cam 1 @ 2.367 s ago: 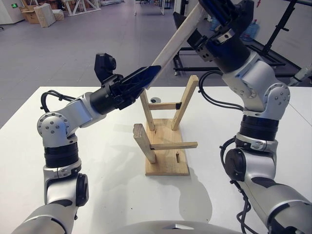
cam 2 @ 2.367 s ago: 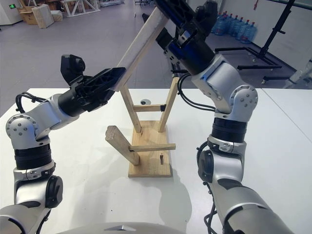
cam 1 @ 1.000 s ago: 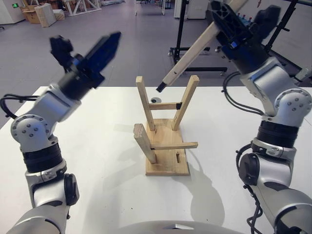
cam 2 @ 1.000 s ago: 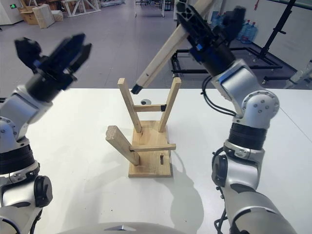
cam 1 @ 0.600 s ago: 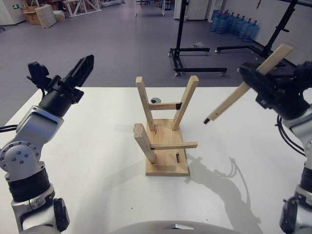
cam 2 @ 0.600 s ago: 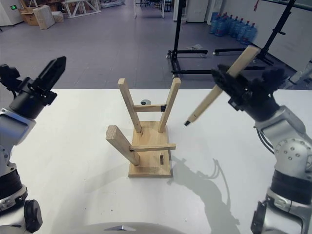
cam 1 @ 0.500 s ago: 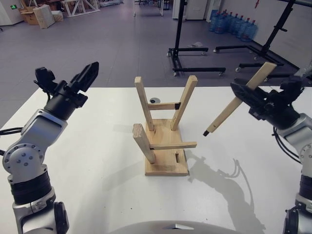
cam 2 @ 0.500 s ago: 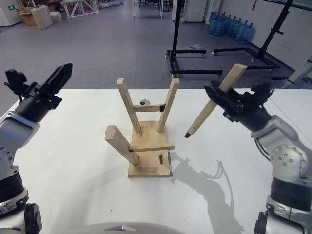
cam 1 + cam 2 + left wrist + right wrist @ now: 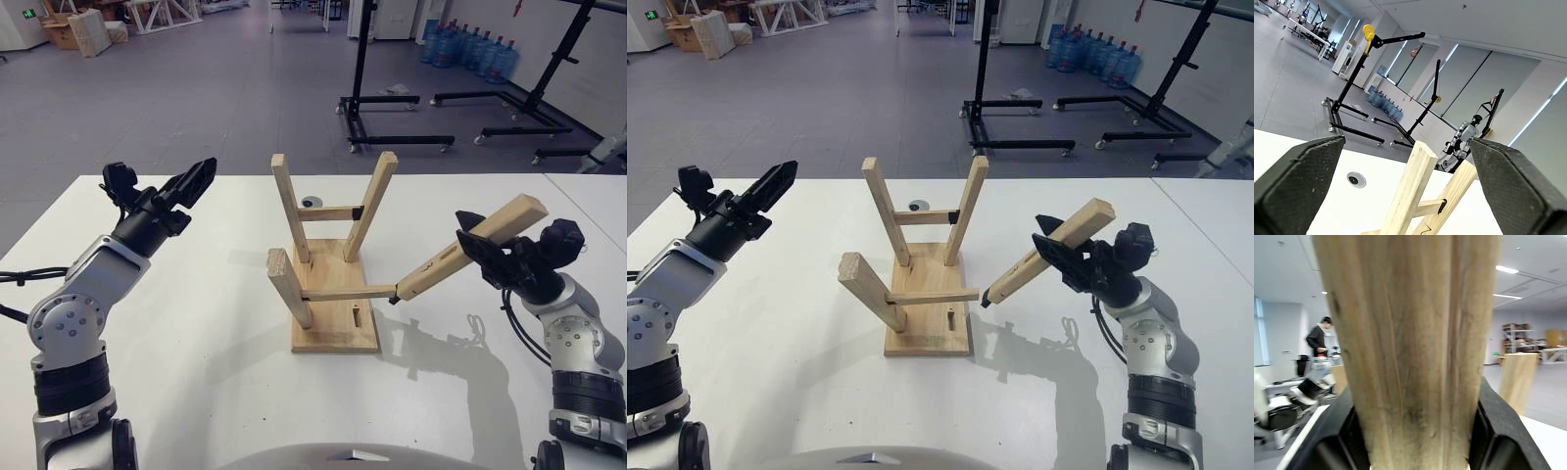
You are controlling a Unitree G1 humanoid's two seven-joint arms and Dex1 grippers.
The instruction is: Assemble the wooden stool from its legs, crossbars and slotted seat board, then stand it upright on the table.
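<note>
The stool lies upside down mid-table on its seat board (image 9: 328, 338). Two rear legs (image 9: 291, 211) (image 9: 370, 206) stand in it, joined by a crossbar (image 9: 328, 212). A third leg (image 9: 289, 287) leans at the front left, carrying a second crossbar (image 9: 348, 292). My right gripper (image 9: 475, 240) is shut on the fourth leg (image 9: 431, 269), which slants down with its lower tip at that crossbar's free end. The same leg (image 9: 1410, 357) stands between black fingers (image 9: 1337, 440). My left gripper (image 9: 204, 174) hovers open and empty over the table's left side, its fingers (image 9: 1298, 181) spread wide.
A round cable hole (image 9: 312, 202) sits in the white table behind the stool. Black wheeled racks (image 9: 392, 98) and water bottles (image 9: 470, 49) stand on the floor beyond the far edge. Bare table lies left, right and in front of the stool.
My left gripper let go of the fourth leg, drew back left and sank. The right arm swung the leg out right, then down, bringing its tip to the front crossbar's end.
</note>
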